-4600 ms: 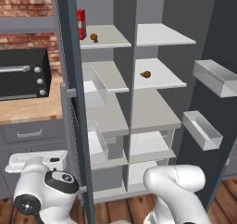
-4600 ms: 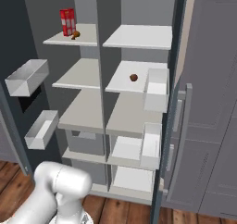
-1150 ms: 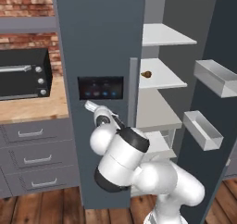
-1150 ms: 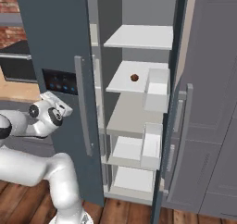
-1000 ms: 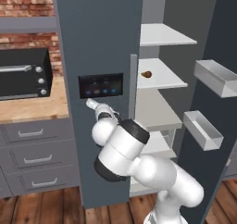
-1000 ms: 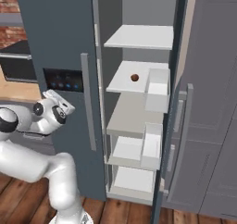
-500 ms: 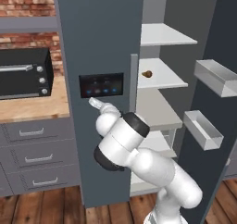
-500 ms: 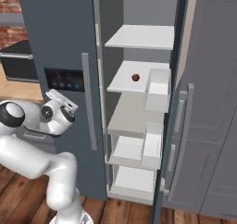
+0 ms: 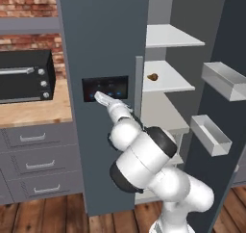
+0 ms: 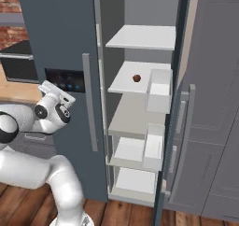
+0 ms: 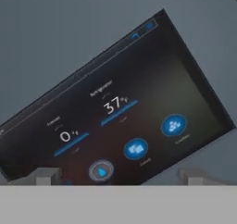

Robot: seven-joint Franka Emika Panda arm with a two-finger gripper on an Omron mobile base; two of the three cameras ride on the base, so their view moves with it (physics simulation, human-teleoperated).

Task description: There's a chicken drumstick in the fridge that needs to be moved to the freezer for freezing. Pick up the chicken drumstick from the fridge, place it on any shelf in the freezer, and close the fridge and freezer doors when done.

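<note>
The freezer door (image 9: 103, 58), the slate-blue one with the black panel (image 9: 105, 88), stands shut, and the gripper (image 9: 102, 98) is pressed up close to that panel with its jaws spread wide and nothing between them; in the hand view the panel (image 11: 115, 121) sits just ahead of the two fingertips (image 11: 46, 176). Right of the freezer door the fridge (image 10: 140, 47) is open, its plain door (image 10: 205, 103) swung out to the right. A small brown lump (image 10: 136, 78) lies on the second shelf (image 10: 140, 80) of the fridge, near its middle; it may be the darker lump and not the chicken drumstick, since it is too small here to tell. What remains, by my reading, is shutting the fridge door, best pushed on its broad face or by the grey bar handle (image 10: 190, 127): a stiff, heavy panel that swings on hinges and will not deform, though an open gripper could slide on its smooth skin. The toaster oven (image 9: 24, 75) sits on the desk (image 9: 33, 112) left of the freezer door.
</note>
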